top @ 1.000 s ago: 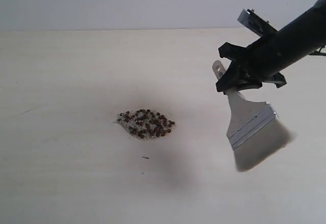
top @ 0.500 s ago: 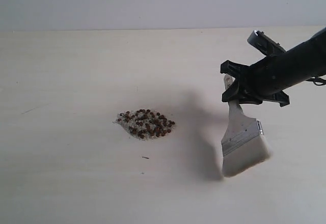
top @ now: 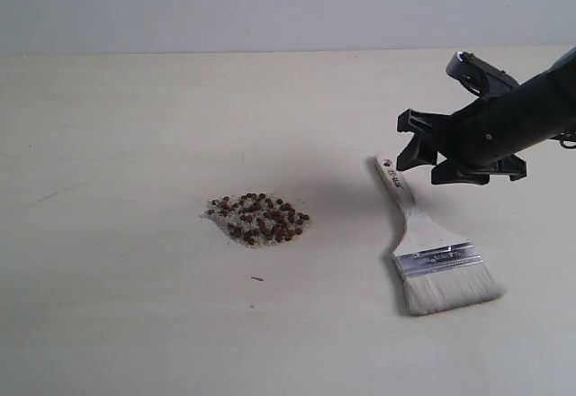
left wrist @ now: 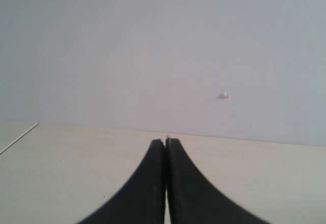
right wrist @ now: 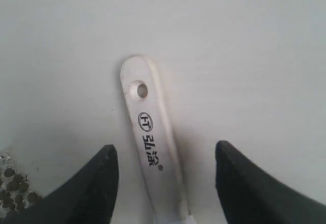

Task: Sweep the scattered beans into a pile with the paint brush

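The beans (top: pixel 258 219) lie in one small heap mixed with off-white crumbs at the table's middle; its edge shows in the right wrist view (right wrist: pixel 12 183). The paint brush (top: pixel 430 246) lies flat on the table to the right of the heap, bristles toward the front, handle (right wrist: pixel 153 142) with hang hole pointing back. My right gripper (top: pixel 419 155) (right wrist: pixel 165 152) hovers open just above the handle, touching nothing. My left gripper (left wrist: pixel 165 141) is shut and holds nothing; it does not show in the exterior view.
A pale wooden table (top: pixel 135 144) meets a white wall (top: pixel 288 0) at the back. A tiny dark speck (top: pixel 257 278) lies in front of the heap.
The right gripper lowered the brush to the table, opened and let it go. The brush now lies flat; the gripper is still just above the handle.
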Robot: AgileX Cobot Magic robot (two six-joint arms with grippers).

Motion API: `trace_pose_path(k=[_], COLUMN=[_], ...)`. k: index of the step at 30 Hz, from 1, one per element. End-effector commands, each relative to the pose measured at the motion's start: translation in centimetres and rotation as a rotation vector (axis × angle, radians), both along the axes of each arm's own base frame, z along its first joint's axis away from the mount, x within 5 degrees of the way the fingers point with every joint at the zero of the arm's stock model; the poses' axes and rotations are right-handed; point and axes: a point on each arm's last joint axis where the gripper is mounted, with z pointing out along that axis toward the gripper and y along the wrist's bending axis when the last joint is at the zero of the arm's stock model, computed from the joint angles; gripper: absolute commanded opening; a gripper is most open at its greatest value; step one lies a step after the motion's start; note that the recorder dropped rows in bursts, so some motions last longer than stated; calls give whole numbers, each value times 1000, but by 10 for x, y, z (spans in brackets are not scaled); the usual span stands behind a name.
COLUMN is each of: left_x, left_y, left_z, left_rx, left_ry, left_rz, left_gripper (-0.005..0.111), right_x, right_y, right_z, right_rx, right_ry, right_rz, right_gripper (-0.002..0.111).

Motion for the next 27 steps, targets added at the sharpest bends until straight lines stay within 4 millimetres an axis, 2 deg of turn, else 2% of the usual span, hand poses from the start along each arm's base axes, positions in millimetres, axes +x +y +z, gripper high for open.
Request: trace_pose_path(k=[1,4,5,7,8,10,12,17,21,27], left_x=[0,0,0,0,0,0,0,0,0,0], left_y=[0,0,0,0,0,0,0,0,0,0], left_z=[-1,-1,-1,-1,-1,-1,-1,-1,-1,-1], left_rx=[-10,-10,-10,-10,-10,-10,-10,-10,-10,-10], left_ry=[-2,-2,-2,-2,-2,-2,-2,-2,-2,-2], left_rz=[1,1,1,1,1,1,1,1,1,1], left_gripper=[0,0,0,0,0,0,0,0,0,0], right_x=[6,10,8,0,-7,-23,-40,-74,-85,-87], right_y=[-9,-18,-20,-24,-27,-33,-34,-18,-13,-14], right_z=[8,32,45,53,57,64,73,88,99,105], right_rx=[-85,-192,-214,-228,-244,-311,-374,-379,-309,-303], right_ry=[-95,-234,-285,-325,-358,-447,-533,-651,-639,-663], right_rz=[-42,-38,-37,-105,-171,-292,-333,-263,-233,-241], right_gripper=[56,50,35,8,1,0,0,0,0,0])
